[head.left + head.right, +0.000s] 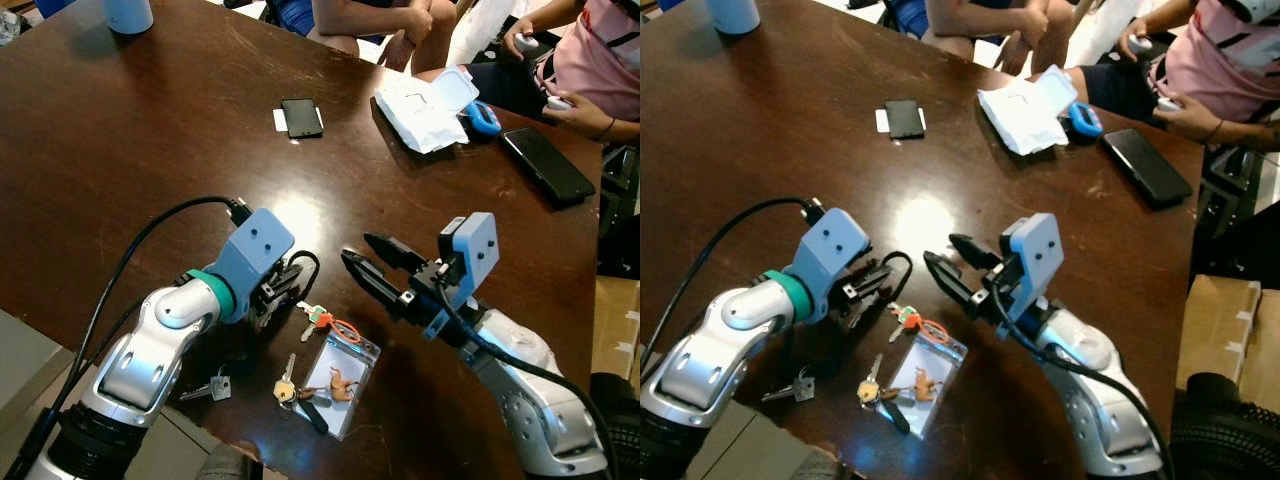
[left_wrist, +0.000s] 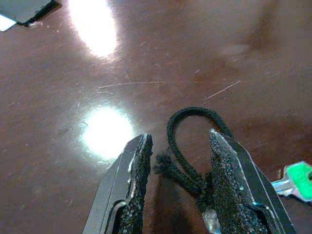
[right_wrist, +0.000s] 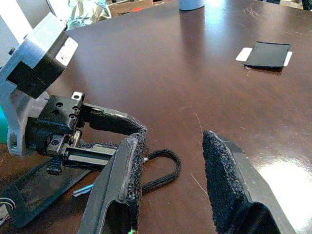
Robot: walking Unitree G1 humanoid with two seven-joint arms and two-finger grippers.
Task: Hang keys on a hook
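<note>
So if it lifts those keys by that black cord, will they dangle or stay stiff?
Probably dangle: the black cord lies in a soft loop between the left pincer's fingers, so it looks floppy. The keys sprawl loosely, so they would likely swing and clink.

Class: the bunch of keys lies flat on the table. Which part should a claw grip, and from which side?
Grip the black cord loop, not the flat keys. It stands proud of the table, and the left claw already straddles it from the side; closing there seems the surest hold.

Silver arms carry pale blue camera blocks, black cables, a teal wrist ring [image 1: 213, 292] and black two-fingered hands.
</note>
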